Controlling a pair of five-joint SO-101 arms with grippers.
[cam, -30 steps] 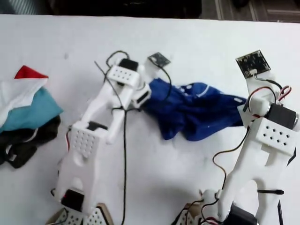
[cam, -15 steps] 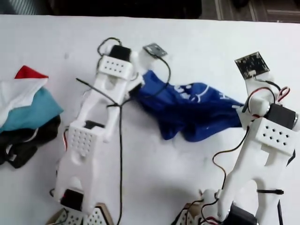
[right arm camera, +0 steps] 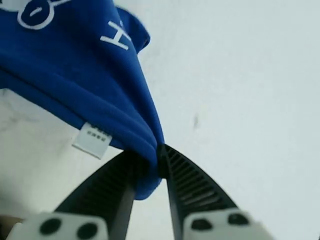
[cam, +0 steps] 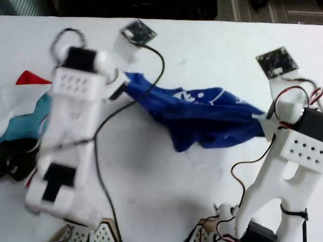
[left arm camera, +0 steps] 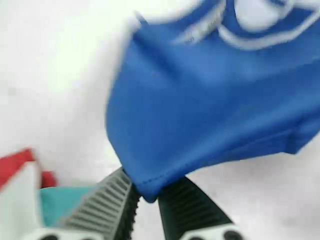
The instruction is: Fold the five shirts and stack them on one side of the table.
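A blue shirt (cam: pixel 202 117) with white print hangs stretched between both arms over the middle of the table. My left gripper (cam: pixel 121 86) is shut on its left edge, and the left wrist view has the blue cloth (left arm camera: pixel 210 95) pinched at my left gripper (left arm camera: pixel 146 199). At the shirt's right end my right gripper (cam: pixel 262 123) is shut on it; in the right wrist view a fold of the shirt (right arm camera: pixel 85 70) with a white tag sits clamped in my right gripper (right arm camera: pixel 159 162). A pile of other shirts (cam: pixel 22 121), red, white, teal and black, lies at the table's left edge.
The white table (cam: pixel 202 45) has free room behind the shirt and in front of it, between the two arm bases. Loose black cables hang from both arms. The left arm (cam: pixel 68 131) stands close to the shirt pile.
My left arm has swung left and lifted, pulling the shirt's left end with it. The shirt has gone from bunched to stretched out. The right arm has shifted slightly right, still holding.
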